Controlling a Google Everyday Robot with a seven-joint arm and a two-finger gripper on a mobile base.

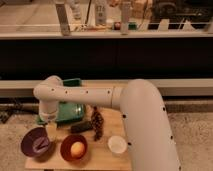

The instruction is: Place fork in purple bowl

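Wooden table (101,154) — arm (80,95) low, jaws just beside purple bowl (28,141)

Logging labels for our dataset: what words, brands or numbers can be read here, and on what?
None can be read.
Any print on the green bag or the containers on the far counter is too blurred.
The pincer, beside the purple bowl, shows no marking.
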